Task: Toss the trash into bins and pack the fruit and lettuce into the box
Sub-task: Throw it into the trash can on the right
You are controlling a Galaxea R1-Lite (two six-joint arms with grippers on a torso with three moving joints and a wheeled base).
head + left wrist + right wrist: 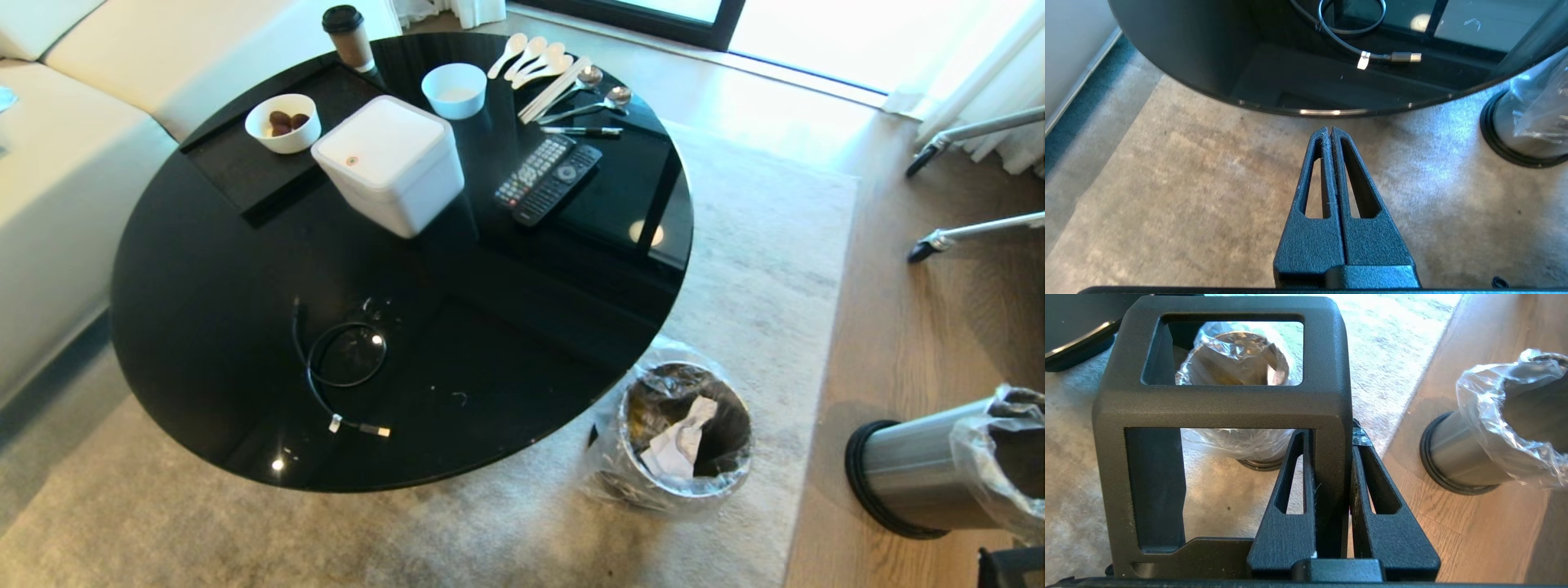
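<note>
Head view shows a round glossy black table (204, 327) on a pale mottled rug, with a cream sofa (73, 163) cut off at its left. Near the table's far side stands the white plastic box (390, 163), square-shouldered with rounded corners, its flat lid down, so its contents are hidden. On the rug by the table's near right edge stands an upright bin (686, 433) in brushed steel with a crinkled clear liner; a crumpled white tissue (678, 445) lies inside it. A second bin (939, 465) stands on the wood floor further right, partly cut off by the frame. A thin black cable (339, 367) coils on the near tabletop.

Neither arm appears in the head view. In the right wrist view the right gripper (1331, 473) pinches one wall of a black open-framed tray (1224, 404), matte and grainy, which blocks part of the upright bin behind it. In the left wrist view the left gripper (1331, 134) hangs over the rug just short of the table's rim, jaws pressed together on nothing.
</note>
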